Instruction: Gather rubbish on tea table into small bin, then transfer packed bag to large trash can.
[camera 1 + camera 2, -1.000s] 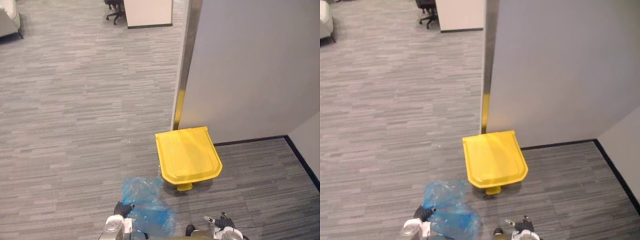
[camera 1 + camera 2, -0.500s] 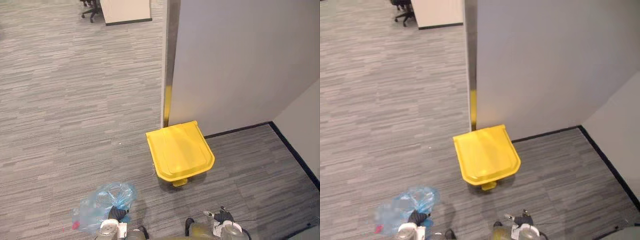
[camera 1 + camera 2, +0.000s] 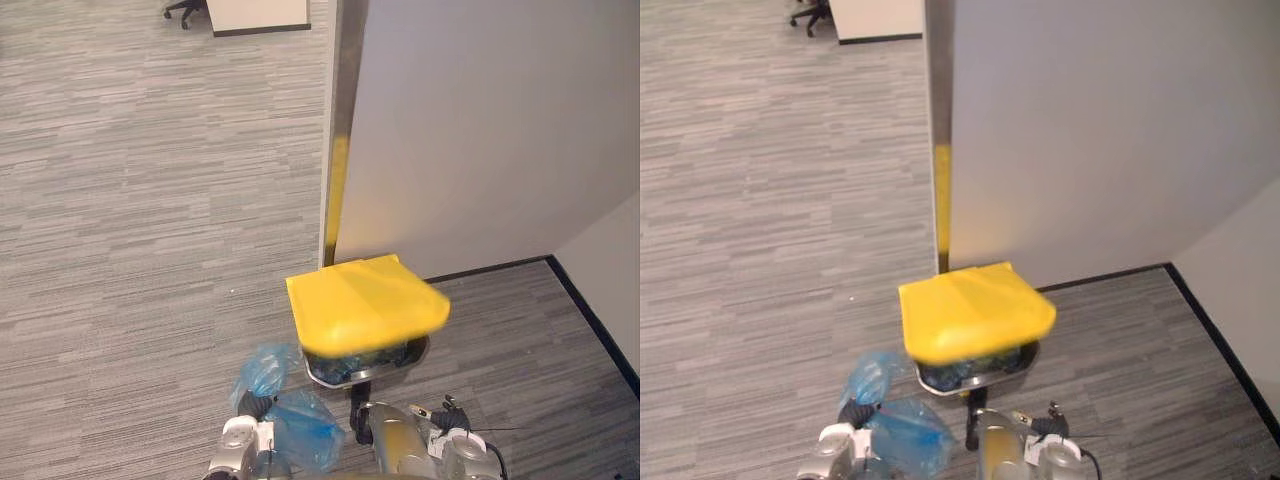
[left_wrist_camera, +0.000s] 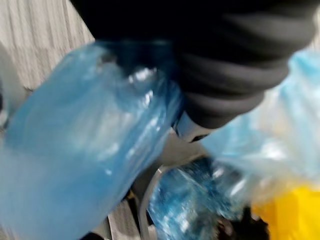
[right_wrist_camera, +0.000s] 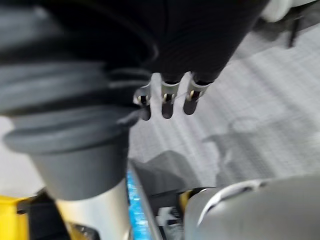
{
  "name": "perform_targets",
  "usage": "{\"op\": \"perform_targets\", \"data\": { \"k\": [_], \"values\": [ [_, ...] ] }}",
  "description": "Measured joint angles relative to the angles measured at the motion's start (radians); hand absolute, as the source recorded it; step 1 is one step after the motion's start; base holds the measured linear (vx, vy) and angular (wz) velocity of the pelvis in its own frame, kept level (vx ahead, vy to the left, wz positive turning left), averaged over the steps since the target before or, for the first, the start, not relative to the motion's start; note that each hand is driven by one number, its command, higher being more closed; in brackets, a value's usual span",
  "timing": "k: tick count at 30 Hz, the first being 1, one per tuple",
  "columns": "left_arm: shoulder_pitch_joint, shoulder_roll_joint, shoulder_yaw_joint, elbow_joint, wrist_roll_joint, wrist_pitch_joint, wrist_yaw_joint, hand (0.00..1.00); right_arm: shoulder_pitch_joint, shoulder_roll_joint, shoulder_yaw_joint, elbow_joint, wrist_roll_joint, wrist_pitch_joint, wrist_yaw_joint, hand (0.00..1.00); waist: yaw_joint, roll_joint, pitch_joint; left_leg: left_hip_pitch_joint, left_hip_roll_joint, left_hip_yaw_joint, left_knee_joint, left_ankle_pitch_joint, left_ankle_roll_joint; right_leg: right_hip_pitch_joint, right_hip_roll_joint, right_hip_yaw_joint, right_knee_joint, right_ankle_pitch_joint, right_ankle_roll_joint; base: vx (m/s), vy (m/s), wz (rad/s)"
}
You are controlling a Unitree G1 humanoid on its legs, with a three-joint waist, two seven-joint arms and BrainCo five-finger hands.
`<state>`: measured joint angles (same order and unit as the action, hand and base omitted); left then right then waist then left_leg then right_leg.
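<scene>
One packed blue bag (image 3: 300, 432) hangs gathered at neck in curled fingers of our left hand (image 3: 256, 404), we judge for lift-over. Large trash can (image 3: 320, 373) just ahead of that hand, yellow lid (image 3: 365, 305) raised, partly overhanging opening. Right hand (image 3: 450, 442) slack, empty, near can. Grey wall panel (image 3: 480, 130) close behind can.

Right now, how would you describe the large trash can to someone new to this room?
Start at the tall grey wall panel. At the foot of its corner stands the trash can. Its bright yellow lid, tilted up over blue plastic inside, sets it apart from the blue bag held in the left hand.
</scene>
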<state>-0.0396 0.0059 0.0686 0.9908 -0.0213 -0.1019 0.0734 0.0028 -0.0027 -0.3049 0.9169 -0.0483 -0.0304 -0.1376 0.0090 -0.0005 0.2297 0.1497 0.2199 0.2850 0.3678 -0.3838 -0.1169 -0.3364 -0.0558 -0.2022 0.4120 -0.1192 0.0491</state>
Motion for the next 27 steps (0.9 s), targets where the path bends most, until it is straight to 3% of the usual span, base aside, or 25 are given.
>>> {"op": "perform_targets", "data": {
  "k": [3, 7, 13, 16, 20, 23, 27],
  "values": [
    [-0.009, -0.002, 0.018, -0.009, 0.001, 0.000, 0.002, 1.00, -0.001, 0.001, 0.013, -0.001, -0.002, 0.001, 0.000, 0.00, 0.000, -0.006, -0.008, -0.009, 0.001, -0.021, -0.003, 0.001, 0.000, -0.020, -0.014, -0.014, 0.050, -0.046, -0.006, 0.10, -0.026, 0.21],
    [-0.009, 0.007, 0.029, -0.029, 0.018, 0.000, 0.003, 1.00, -0.007, -0.002, 0.082, -0.006, -0.029, 0.001, 0.002, 0.00, 0.002, 0.000, -0.023, -0.026, 0.006, -0.028, -0.061, 0.014, -0.015, -0.038, -0.017, -0.042, 0.036, -0.048, -0.005, 0.06, 0.025, 0.18],
    [-0.028, 0.023, 0.019, -0.064, 0.020, -0.002, 0.003, 1.00, -0.071, -0.022, 0.271, -0.003, -0.040, 0.002, 0.013, 0.00, 0.006, -0.010, -0.045, -0.073, -0.025, -0.103, -0.139, 0.110, -0.054, -0.052, -0.067, -0.087, 0.009, -0.047, -0.005, 0.04, -0.020, 0.36],
    [-0.048, 0.038, 0.003, -0.089, 0.016, -0.010, 0.007, 1.00, -0.159, -0.019, 0.335, -0.031, -0.039, 0.001, 0.013, 0.00, 0.021, -0.012, -0.059, -0.114, -0.030, -0.130, -0.156, 0.137, -0.068, -0.080, -0.073, -0.084, 0.001, -0.043, -0.010, -0.03, -0.056, 0.32],
    [-0.063, 0.060, -0.034, -0.146, -0.038, -0.023, 0.032, 1.00, -0.426, -0.062, 0.350, -0.076, -0.017, -0.021, -0.008, 0.00, 0.051, -0.020, -0.063, -0.196, -0.025, -0.159, -0.158, 0.163, -0.068, -0.125, -0.064, -0.061, -0.055, 0.009, -0.055, -0.07, -0.051, 0.15],
    [-0.048, 0.066, -0.057, -0.179, -0.096, -0.042, 0.039, 1.00, -0.525, -0.106, 0.351, -0.062, 0.021, -0.017, -0.029, 0.00, 0.057, -0.026, -0.055, -0.224, -0.025, -0.160, -0.152, 0.163, -0.067, -0.129, -0.058, -0.060, -0.091, 0.047, -0.042, -0.11, -0.028, 0.08],
    [-0.043, 0.104, -0.063, -0.212, -0.132, -0.047, 0.043, 1.00, -0.631, -0.145, 0.358, -0.033, 0.052, -0.018, -0.040, 0.00, 0.055, -0.035, -0.027, -0.258, -0.021, -0.160, -0.143, 0.117, -0.035, -0.143, -0.047, -0.051, -0.135, 0.087, 0.023, -0.17, -0.012, 0.00]
  ]
}}
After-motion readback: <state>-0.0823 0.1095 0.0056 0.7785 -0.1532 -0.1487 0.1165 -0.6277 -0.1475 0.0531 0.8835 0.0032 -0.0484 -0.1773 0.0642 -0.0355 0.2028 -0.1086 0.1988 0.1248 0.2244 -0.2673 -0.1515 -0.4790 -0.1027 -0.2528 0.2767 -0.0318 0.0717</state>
